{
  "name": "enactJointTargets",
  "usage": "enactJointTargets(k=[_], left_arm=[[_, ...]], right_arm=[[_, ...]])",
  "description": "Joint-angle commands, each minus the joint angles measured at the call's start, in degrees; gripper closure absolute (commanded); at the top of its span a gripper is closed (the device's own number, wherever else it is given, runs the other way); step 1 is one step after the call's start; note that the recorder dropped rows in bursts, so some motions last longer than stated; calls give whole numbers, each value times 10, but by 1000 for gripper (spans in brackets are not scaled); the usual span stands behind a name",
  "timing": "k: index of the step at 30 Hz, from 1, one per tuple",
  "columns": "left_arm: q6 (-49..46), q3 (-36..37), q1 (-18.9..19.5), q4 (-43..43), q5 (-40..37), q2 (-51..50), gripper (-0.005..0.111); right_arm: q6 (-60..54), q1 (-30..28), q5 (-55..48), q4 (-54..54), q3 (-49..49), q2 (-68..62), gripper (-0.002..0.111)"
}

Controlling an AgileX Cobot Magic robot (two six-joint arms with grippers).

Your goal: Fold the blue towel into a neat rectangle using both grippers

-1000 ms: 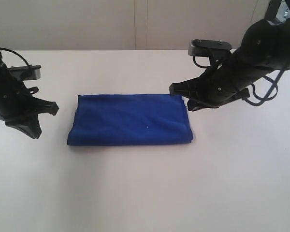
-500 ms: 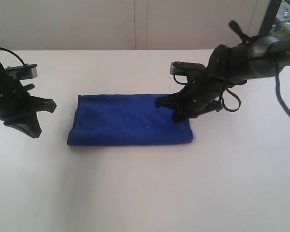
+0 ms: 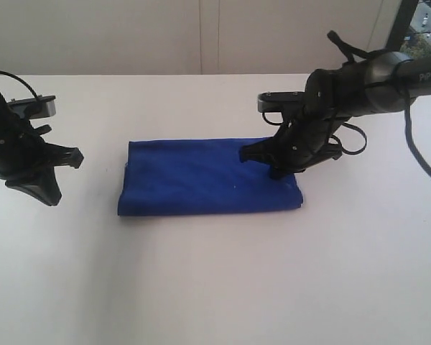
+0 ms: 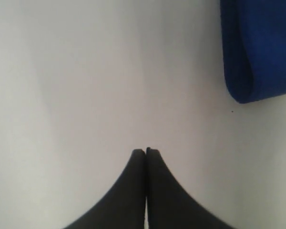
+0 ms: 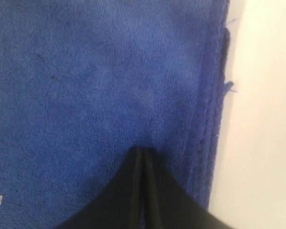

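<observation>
Folded blue towel (image 3: 201, 180): rectangle, stacked edge, stray thread; right gripper (image 5: 143, 150) together, on towel; left gripper (image 4: 146, 150) together, empty.

Cropped: blue towel (image 4: 260, 47) in left wrist view, left arm (image 3: 14, 154) in exterior view.

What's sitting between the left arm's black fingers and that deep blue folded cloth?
Nothing: only bare white tabletop separates the shut left fingers from the deep blue folded towel, clear in the exterior and left wrist views.
</observation>
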State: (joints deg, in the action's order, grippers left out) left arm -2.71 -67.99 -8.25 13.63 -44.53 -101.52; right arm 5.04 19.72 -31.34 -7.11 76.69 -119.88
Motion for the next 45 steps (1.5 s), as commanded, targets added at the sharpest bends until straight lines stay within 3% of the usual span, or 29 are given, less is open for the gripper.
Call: enactJointTargets(k=[1, 11, 25, 31, 45], left_arm=[[-4, 0, 1, 0, -14, 6, 107], [-4, 0, 1, 0, -10, 6, 107], [-7, 0, 1, -2, -22, 62, 107], [-5, 29, 1, -29, -34, 122, 107], [-3, 194, 1, -22, 32, 324, 107]], right_arm=[[34, -4, -42, 71, -9, -14, 108], [52, -4, -50, 54, -9, 8, 108], [37, -18, -106, 44, -22, 154, 108], [-47, -56, -118, -57, -87, 227, 108], [-44, -63, 5, -59, -331, 571, 108]])
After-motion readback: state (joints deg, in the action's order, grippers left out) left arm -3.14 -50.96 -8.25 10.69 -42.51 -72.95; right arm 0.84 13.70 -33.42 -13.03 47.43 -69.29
